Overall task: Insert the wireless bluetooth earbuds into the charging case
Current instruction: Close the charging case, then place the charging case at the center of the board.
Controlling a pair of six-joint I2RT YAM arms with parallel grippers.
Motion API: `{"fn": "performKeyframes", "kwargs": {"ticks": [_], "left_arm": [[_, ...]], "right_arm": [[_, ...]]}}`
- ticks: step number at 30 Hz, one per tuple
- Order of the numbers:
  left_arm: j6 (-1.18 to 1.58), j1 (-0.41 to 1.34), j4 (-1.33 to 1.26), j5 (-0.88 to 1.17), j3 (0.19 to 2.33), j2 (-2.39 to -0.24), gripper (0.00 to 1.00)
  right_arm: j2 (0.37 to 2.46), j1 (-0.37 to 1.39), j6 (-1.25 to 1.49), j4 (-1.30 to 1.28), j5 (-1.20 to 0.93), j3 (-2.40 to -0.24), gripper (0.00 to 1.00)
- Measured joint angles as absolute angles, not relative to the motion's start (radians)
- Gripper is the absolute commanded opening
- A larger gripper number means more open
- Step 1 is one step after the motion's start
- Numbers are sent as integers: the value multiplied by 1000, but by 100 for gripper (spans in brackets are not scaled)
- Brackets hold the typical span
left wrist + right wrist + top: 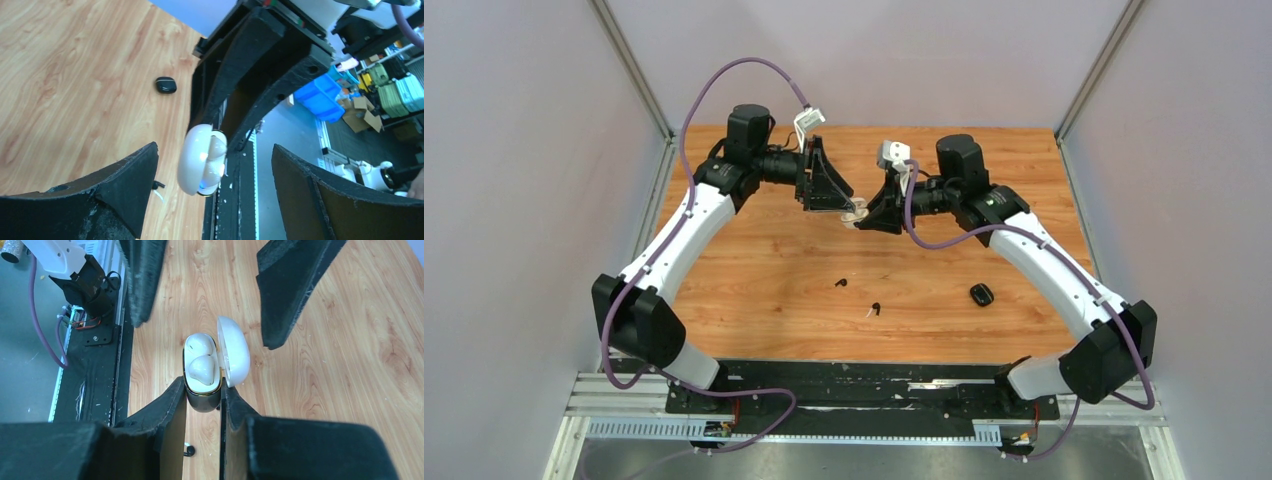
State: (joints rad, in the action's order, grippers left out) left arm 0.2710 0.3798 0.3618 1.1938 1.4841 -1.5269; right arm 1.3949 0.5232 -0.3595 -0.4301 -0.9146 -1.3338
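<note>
The right gripper point(202, 407) pinched the dark lower body of the white charging case point(202, 385), holding it aloft near the upper middle of the top view, its lid point(234, 350) swung open. The two white earbuds point(200, 360) sat in their wells. The left gripper point(829, 188) faced it with jaws spread wide and nothing between them. The two black earbuds point(841, 283) lay loose on the worktop point(754, 270) at centre frame, with a closed black case point(981, 294) to their right. These looked like light, rigid, glossy plastic, tiny beside a gripper finger and likely to slip or skitter away. A gentle pinch across the rounded head, stem left free, seemed safest.
</note>
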Motion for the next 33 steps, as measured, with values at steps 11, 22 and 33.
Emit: {"fn": "performKeyframes", "kwargs": {"ticks": [11,22,33], "left_arm": [[263,379,369,1267,1485,-1527,87],[223,379,408,1257,1494,-1527,92],[-22,309,587,1025,1637,-1473,95]], "right_arm": [[1429,523,-302,-402,-875,-1334,0],[1438,522,-270,-375,-849,-1334,0],[1471,260,-96,-338,-783,-1163,0]]}}
